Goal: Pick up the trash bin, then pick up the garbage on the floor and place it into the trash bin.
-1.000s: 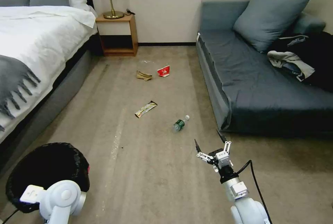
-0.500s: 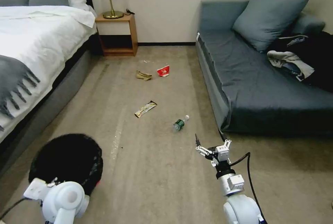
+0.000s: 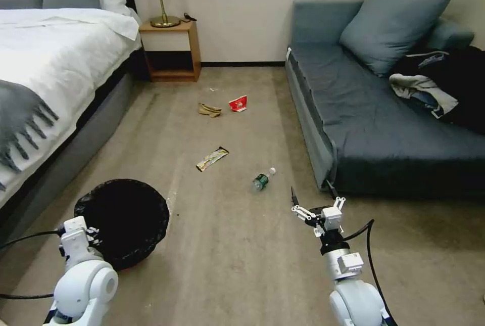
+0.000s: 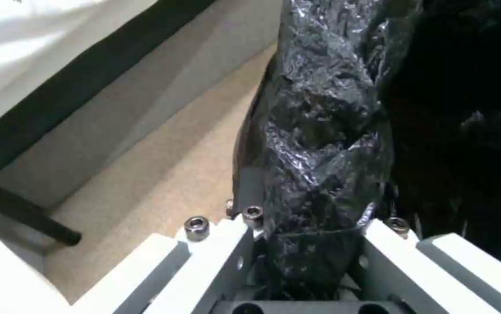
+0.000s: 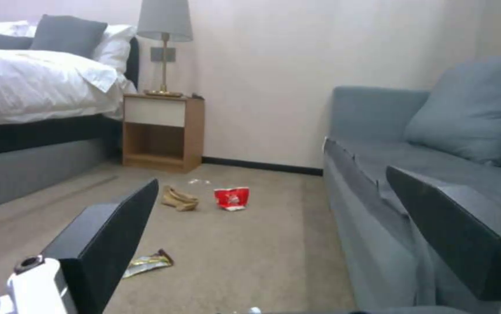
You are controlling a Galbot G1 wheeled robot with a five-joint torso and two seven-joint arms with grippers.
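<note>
Bin pickup underway: left claw [image 4: 306, 244] pinching the trash bin [image 3: 124, 220] rim, right claw [image 3: 314, 203] spread near the bottle [image 3: 262, 179]; next, lift bin clear.

The left gripper [image 3: 90, 233] sits at the near rim of the trash bin [image 3: 124, 222], which is tilted beside the bed [image 3: 55, 58] on the carpet. The right gripper [image 3: 313, 203] hovers with fingers spread, just short of the bottle [image 3: 263, 179]. Farther off lie the snack wrapper [image 3: 212, 158], the paper wad [image 3: 209, 110] and the red-and-white packet [image 3: 238, 103], left of the sofa [image 3: 384, 124].
</note>
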